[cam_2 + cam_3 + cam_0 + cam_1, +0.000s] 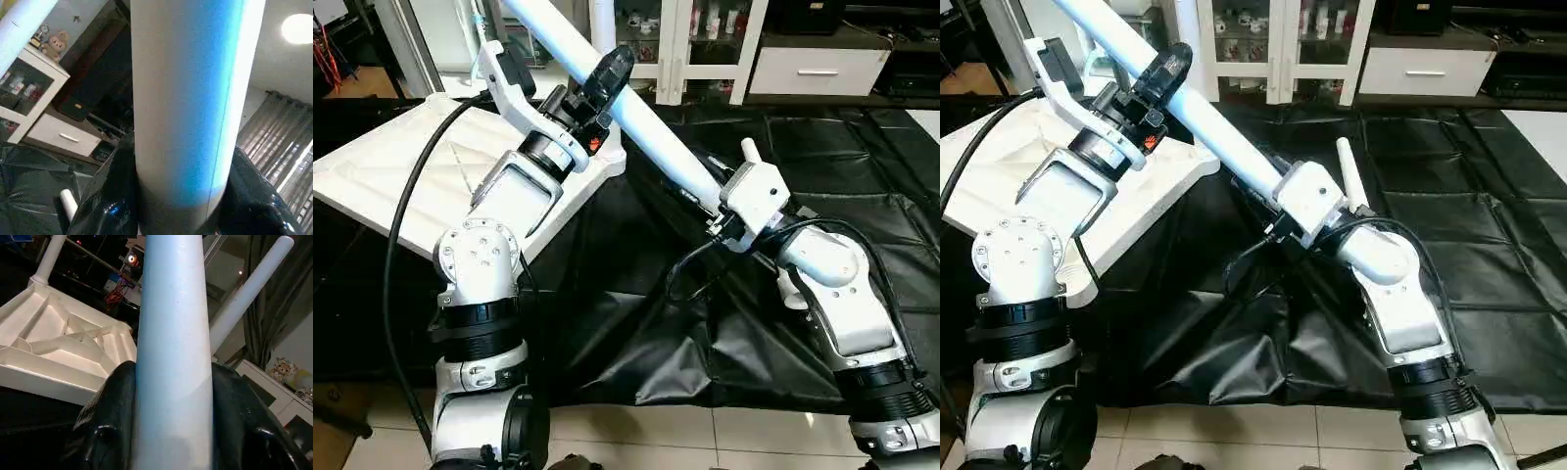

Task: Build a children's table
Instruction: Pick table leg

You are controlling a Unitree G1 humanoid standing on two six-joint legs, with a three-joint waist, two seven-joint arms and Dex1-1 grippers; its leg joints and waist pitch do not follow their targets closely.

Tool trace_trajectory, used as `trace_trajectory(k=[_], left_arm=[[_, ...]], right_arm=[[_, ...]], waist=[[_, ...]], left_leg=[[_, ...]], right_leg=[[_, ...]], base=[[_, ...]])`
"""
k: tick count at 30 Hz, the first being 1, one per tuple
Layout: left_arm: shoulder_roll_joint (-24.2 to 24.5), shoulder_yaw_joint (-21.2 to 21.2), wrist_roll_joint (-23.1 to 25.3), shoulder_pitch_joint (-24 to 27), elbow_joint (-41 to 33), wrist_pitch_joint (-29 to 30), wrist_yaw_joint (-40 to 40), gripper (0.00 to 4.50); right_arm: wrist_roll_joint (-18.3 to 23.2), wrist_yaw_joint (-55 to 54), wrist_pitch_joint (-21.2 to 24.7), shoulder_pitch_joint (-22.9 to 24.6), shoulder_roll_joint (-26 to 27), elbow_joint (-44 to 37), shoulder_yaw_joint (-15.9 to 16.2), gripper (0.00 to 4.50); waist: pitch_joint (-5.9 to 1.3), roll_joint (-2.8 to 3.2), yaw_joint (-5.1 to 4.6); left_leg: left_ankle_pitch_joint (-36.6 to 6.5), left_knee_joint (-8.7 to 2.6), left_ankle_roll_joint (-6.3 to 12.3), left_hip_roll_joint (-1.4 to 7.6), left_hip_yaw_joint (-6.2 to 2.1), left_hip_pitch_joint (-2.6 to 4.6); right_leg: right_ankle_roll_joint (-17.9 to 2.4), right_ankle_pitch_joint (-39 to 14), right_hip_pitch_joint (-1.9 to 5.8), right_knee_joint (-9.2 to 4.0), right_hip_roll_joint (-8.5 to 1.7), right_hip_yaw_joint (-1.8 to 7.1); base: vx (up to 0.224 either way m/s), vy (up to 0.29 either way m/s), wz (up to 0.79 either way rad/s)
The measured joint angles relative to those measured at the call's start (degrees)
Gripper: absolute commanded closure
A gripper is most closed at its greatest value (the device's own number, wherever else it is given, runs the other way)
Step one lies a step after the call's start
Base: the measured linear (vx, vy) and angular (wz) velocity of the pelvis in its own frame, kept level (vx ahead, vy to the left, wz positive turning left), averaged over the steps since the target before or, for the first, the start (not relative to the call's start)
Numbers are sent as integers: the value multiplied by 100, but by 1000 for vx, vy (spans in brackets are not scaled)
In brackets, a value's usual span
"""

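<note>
A long white leg, smooth, tubular and tapered, slants across the middle of the scene, running from far left down toward the near right. Both grippers pinch it: the left gripper clamps its black fingers round the upper part, and the right gripper grips the lower part, a black finger pressed to each side of the tube. The tabletop, white plastic, lies upside down on the left, its ribbed underside facing up, raised ridges crossing between the corners. Its near right corner rests on a black sheet spread over the floor. At least two more white legs already stand up from the tabletop's sockets, as the right wrist view shows. Another white leg lies on the sheet, partly hidden behind the right wrist. Beyond the sheet, at the far side, stand a white cabinet with glass doors and a white drawer.
</note>
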Motion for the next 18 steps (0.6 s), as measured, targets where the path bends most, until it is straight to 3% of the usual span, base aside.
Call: trace_trajectory(k=[7, 9, 13, 15, 18], left_arm=[[0, 0, 0, 0, 0, 0, 0, 285], [0, -1, -1, 0, 0, -2, 1, 285], [153, -1276, 1635, 411, -654, -1649, -467, 286], [191, -1369, 1822, 400, -811, -1869, -556, 286], [338, -1162, 1865, 375, -807, -1940, -554, 286]], right_arm=[[0, 0, 0, 0, 0, 0, 0, 272], [-15, -7, -4, 0, 0, 0, 0, 216], [-1117, -1234, 401, -554, 506, 532, 330, 190], [-1224, -1387, 416, -578, 503, 572, 351, 162], [-1237, -1400, 415, -562, 422, 649, 345, 153]], waist=[[0, 0, 0], [0, 0, 1], [5, 3, -69], [4, 5, -18], [4, 4, -7]], left_leg=[[0, 0, 0, 0, 0, 0], [0, 0, 0, 0, 0, 0], [2, 0, -1, 1, -7, -10], [1, 0, -2, 1, -8, -5], [1, 0, -3, 1, -7, -4]], right_leg=[[0, 0, 0, 0, 0, 0], [0, 0, 0, 0, 0, 0], [1, 6, -7, -5, 0, -5], [1, 5, -3, -5, 1, -7], [1, 6, -2, -4, 1, -5]], base=[[0, 0, 0], [0, 0, 0], [0, 0, 0], [0, 0, 0], [0, 0, 0]])
